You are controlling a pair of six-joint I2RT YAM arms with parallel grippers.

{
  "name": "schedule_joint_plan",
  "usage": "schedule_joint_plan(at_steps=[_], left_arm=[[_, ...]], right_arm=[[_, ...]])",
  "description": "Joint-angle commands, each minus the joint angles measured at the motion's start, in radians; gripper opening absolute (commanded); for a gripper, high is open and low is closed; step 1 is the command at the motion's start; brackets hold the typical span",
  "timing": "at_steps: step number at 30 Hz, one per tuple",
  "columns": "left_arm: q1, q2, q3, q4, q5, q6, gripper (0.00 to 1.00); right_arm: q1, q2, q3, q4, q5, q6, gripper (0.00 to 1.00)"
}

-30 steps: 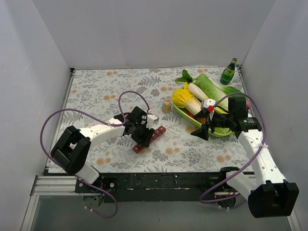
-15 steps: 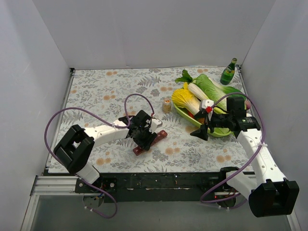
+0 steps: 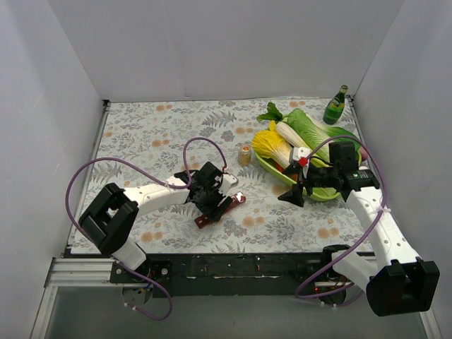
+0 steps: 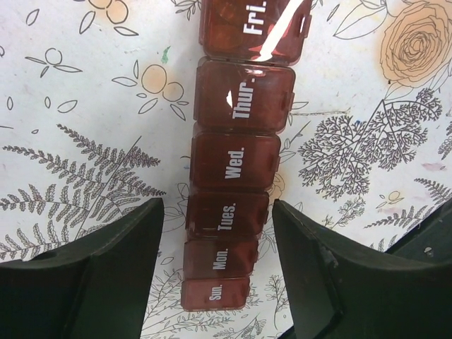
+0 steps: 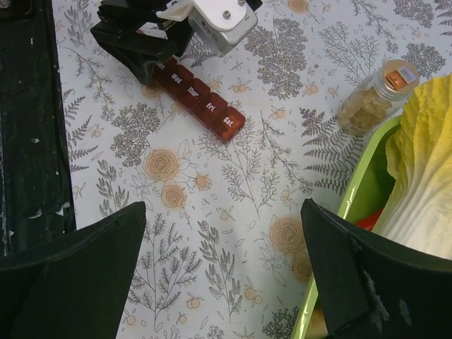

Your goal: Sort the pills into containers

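Left half of the bench [image 3: 141,134]: patterned cloth lies open to the left and far edges. Left gripper [image 4: 217,208], front-centre: jaws spread astride the containers [image 4: 233,164], with cloth showing on both sides and no contact. The strip lies flat. Pills [image 3: 244,155] are in their upright jar at centre, beyond the strip and near the green tray [image 3: 277,178]. Right gripper [image 5: 222,205]: spread, empty, above cloth beside the tray's near-left rim. Vegetables [image 3: 311,127] fill the tray. A green bottle [image 3: 335,106] stands at the far right corner.

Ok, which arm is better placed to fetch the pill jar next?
Right, probably. The right gripper is open and empty, with the gold-lidded pill jar in clear sight in its wrist view. The left gripper is open astride the weekly pill organizer, so it is occupied there.
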Motion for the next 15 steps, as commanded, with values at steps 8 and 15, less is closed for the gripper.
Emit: schedule_joint_plan(at_steps=[8,15], left_arm=[[-0.006,-0.211,-0.018,0.023,-0.030,0.030,0.69],[-0.001,-0.435,-0.069,0.135,-0.122,0.056,0.81]], right_arm=[[0.034,0.025,0.068,-0.039,0.006,-0.073,0.98],[0.091,0.052,0.084,-0.076,-0.020,-0.272,0.98]])
